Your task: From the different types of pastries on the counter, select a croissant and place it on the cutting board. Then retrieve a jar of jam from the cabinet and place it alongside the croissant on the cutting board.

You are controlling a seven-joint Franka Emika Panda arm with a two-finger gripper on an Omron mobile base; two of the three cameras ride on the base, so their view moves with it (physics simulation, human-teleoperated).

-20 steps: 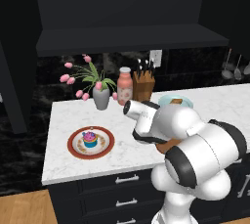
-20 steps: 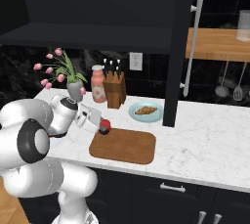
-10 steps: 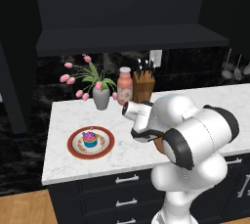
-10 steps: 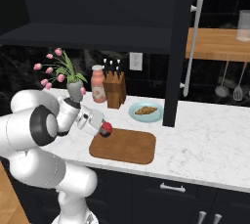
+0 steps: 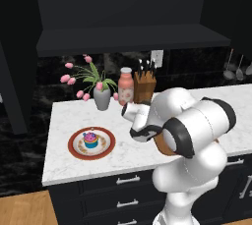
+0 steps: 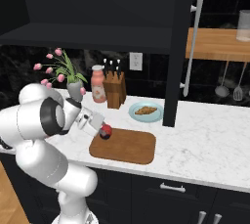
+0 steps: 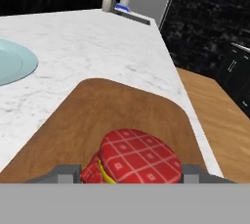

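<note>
My gripper (image 6: 103, 130) is shut on the jar of jam (image 6: 106, 131), a squat jar with a red checked lid (image 7: 139, 159). It hangs just above the left end of the wooden cutting board (image 6: 128, 146), which stretches ahead under the jar in the hand view (image 7: 112, 113). The croissant (image 6: 146, 110) lies on a light blue plate (image 6: 157, 116) behind the board, on the white marble counter (image 6: 215, 140). The cupcake (image 5: 90, 140) stands on a red-rimmed plate (image 5: 75, 146) to the arm's left.
A pink bottle (image 6: 98, 85), a knife block (image 6: 115, 91) and a vase of pink tulips (image 6: 73, 87) stand along the back wall. A dark upright panel (image 6: 173, 71) rises just right of the blue plate. The counter's end (image 7: 168, 56) drops to wooden floor.
The jar in my gripper has sunk a little toward the board's left end, and the arm's elbow has swung round. The grip has not changed.
</note>
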